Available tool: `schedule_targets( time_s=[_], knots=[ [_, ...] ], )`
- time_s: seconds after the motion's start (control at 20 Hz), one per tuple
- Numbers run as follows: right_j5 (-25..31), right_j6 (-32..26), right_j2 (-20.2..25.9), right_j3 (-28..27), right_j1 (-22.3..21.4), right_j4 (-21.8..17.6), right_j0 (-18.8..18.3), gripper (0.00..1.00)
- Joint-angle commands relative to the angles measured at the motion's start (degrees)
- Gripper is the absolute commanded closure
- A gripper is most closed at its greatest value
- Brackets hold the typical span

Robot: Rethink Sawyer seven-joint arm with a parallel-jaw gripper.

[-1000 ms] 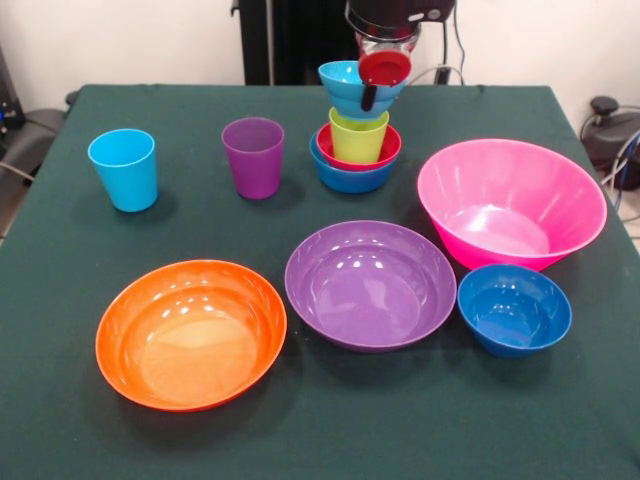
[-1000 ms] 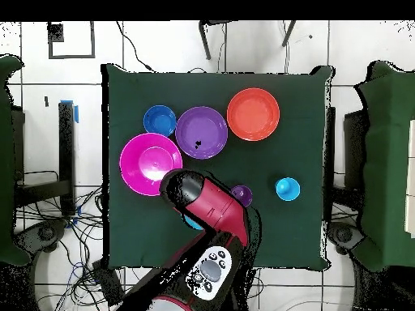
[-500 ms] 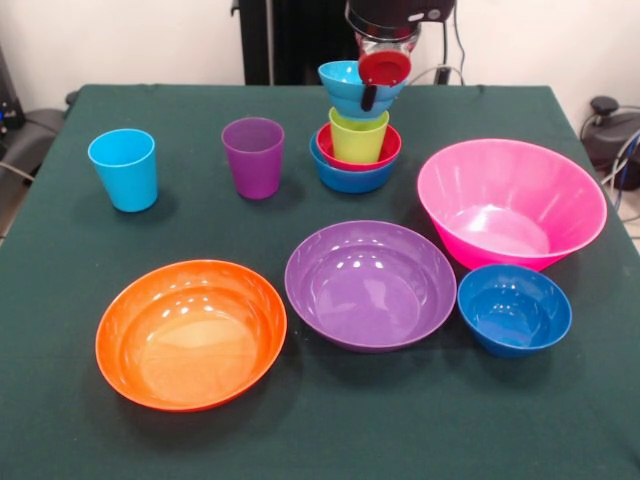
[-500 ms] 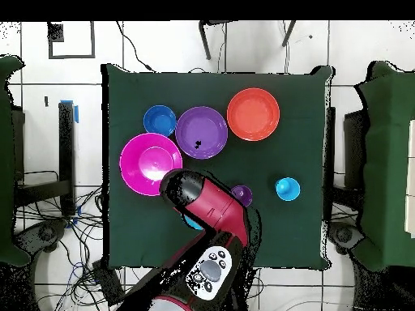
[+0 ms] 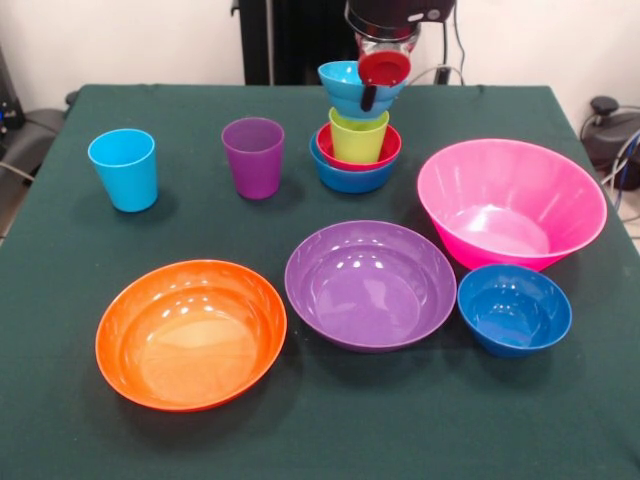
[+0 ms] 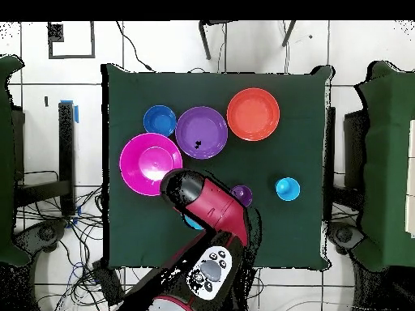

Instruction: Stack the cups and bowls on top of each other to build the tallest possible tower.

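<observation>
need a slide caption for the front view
Gripper at the cyan bowl atop a tower of nested cups and bowls, with more lying loose on the green table.

One camera sits close at the table's [image 5: 60, 400] near edge, angled down across it toward the back wall. A second hangs high above, looking straight down at the whole table [image 6: 308, 235] and surrounding floor. Both show the same green tabletop.

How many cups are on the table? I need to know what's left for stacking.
3. The light blue cup and the purple cup stand loose on the table; the green cup sits in the tower, under the gripper. None seems hidden.
</observation>
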Motion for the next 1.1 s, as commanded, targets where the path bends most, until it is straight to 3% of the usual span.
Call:
schedule_targets(
  time_s=[0.05,0.55,0.6,1.1],
  knots=[
    [-4.08,4.82,7.24,-2.21,2.38,-1.33,-0.81,1.0],
    [-3.4,5.22,5.97,-2.86,2.75,-2.05,-0.32,1.0],
    [-3.35,5.1,5.97,-2.82,2.7,-2.1,-0.39,0.0],
    [-1.85,6.41,5.12,-3.59,2.93,-2.1,0.37,0.0]
  ],
)
